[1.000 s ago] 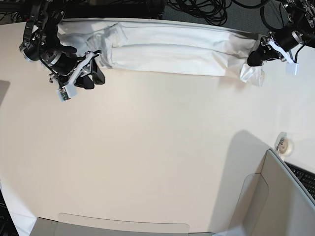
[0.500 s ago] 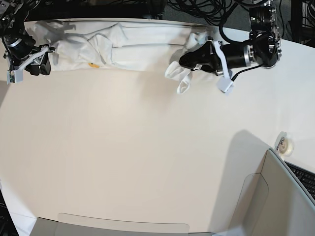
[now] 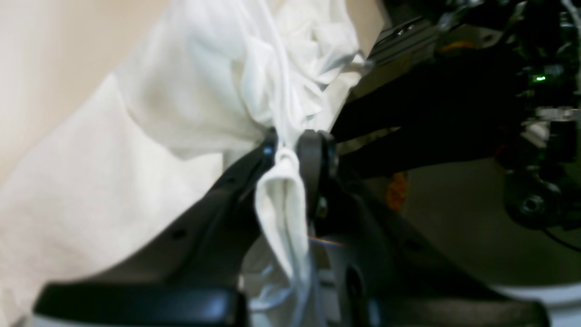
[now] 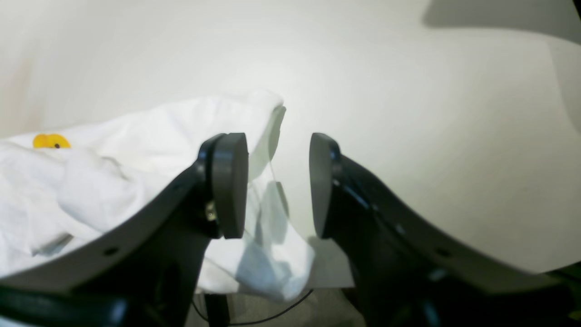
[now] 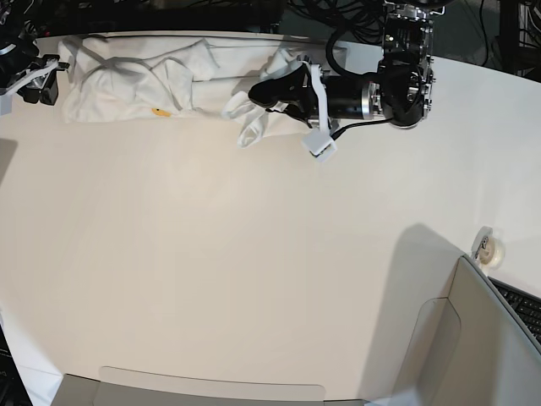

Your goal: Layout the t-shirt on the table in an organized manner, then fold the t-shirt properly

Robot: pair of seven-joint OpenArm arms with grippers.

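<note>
White t-shirt (image 3: 190, 104) between left fingers (image 3: 313, 168)

Down at the right edge of the base view, a small round roll of tape (image 5: 489, 248) sits pale and glossy, just above the corner of a grey-beige panel (image 5: 486, 338) that slants up from the bottom right. Tucked behind that panel, a dark keyboard (image 5: 524, 306) peeks in at the far right border. Along the bottom edge, a second grey-beige panel (image 5: 211, 394) runs low and flat, its top line rounded at the corners. Up top, a tangle of black cables (image 5: 351, 17) loops across the dark floor. In the right wrist view, a thin dark cable (image 4: 272, 313) trails across the grey floor.
</note>
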